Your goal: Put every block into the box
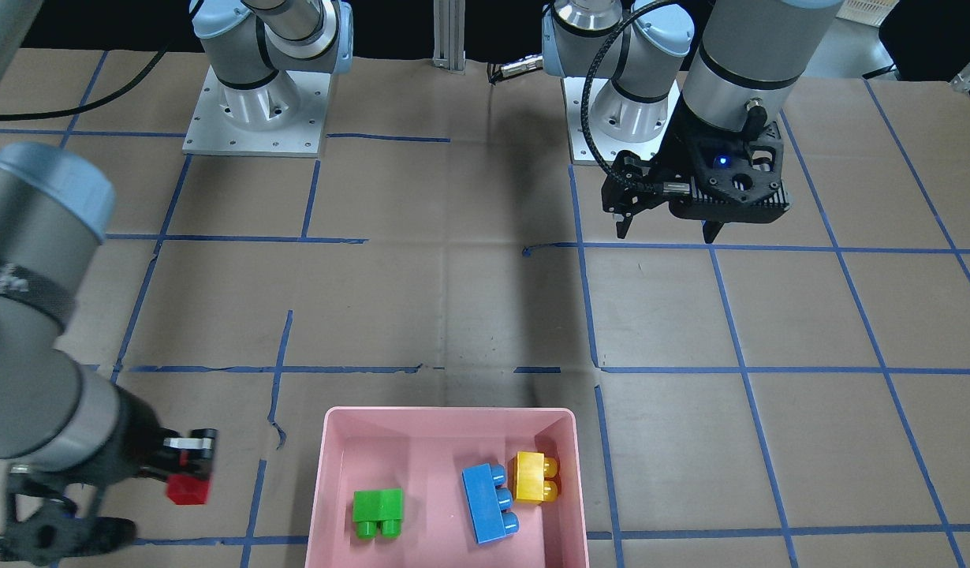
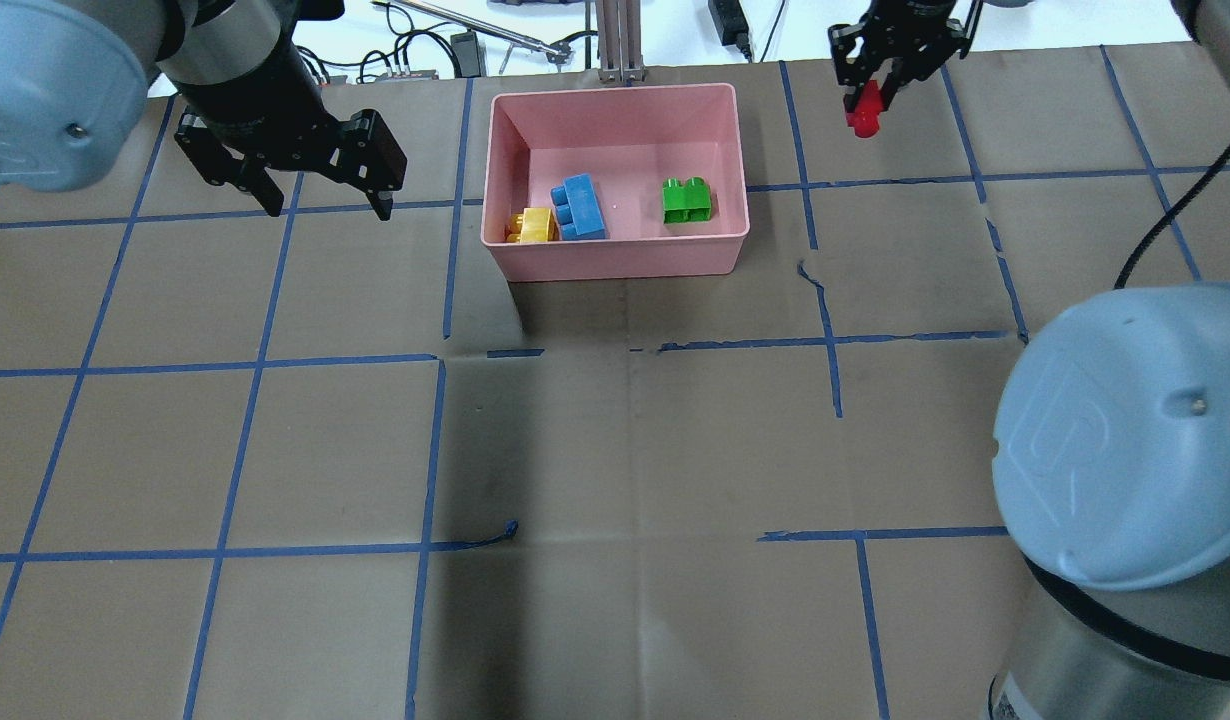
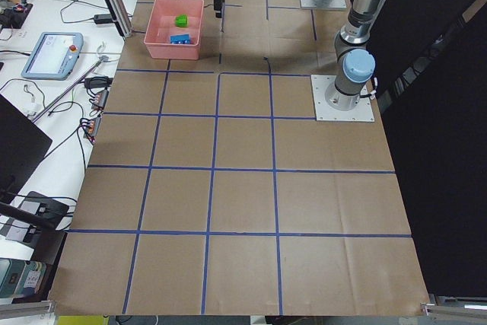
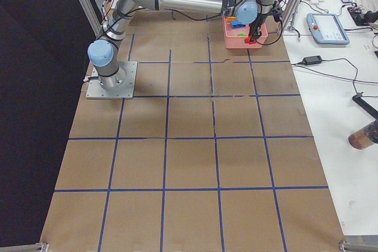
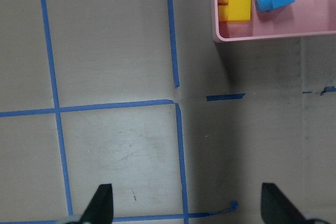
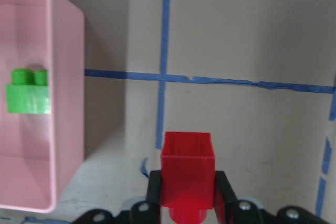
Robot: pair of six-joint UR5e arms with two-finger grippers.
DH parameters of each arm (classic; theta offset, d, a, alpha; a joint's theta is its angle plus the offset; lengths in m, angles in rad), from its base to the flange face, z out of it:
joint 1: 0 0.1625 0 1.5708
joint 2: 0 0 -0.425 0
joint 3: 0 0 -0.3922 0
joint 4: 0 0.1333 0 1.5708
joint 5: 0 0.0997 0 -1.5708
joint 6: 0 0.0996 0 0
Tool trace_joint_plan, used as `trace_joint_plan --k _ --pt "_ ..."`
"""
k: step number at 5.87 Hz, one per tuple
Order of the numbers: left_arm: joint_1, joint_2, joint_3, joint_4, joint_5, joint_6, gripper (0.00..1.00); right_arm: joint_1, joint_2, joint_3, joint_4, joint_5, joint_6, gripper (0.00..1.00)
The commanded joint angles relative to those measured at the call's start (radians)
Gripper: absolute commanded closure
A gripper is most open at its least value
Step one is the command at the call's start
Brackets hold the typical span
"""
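The pink box (image 2: 615,262) stands at the far middle of the table and also shows in the front view (image 1: 331,442). In it lie the green block (image 2: 687,199), the blue block (image 2: 579,207) and the yellow block (image 2: 534,225). My right gripper (image 2: 872,92) is shut on the red block (image 2: 863,108) and holds it above the table, to the right of the box. The red block (image 6: 187,167) shows in the right wrist view between the fingers. My left gripper (image 2: 325,205) is open and empty, hanging left of the box.
Blue tape lines cross the brown table cover (image 2: 615,450). Cables and devices lie beyond the table's far edge (image 2: 455,45). A metal post (image 2: 615,40) stands just behind the box. My right arm's elbow (image 2: 1125,440) looms at the lower right.
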Motion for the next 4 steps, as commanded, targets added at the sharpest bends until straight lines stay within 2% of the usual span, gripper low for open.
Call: trace_joint_plan --k 1,2,3,4 --pt "0.000 0.002 0.000 -0.002 0.000 0.000 0.01 0.147 0.086 -0.055 -0.007 0.127 0.204 0.77" --pt "0.000 0.005 0.000 -0.002 0.000 0.000 0.01 0.163 0.126 -0.053 -0.089 0.127 0.205 0.19" --pt "0.000 0.005 0.000 -0.002 0.000 0.000 0.01 0.161 0.130 -0.052 -0.107 0.127 0.205 0.00" --pt "0.000 0.005 0.000 -0.004 0.002 0.000 0.01 0.161 0.125 -0.053 -0.107 0.127 0.206 0.00"
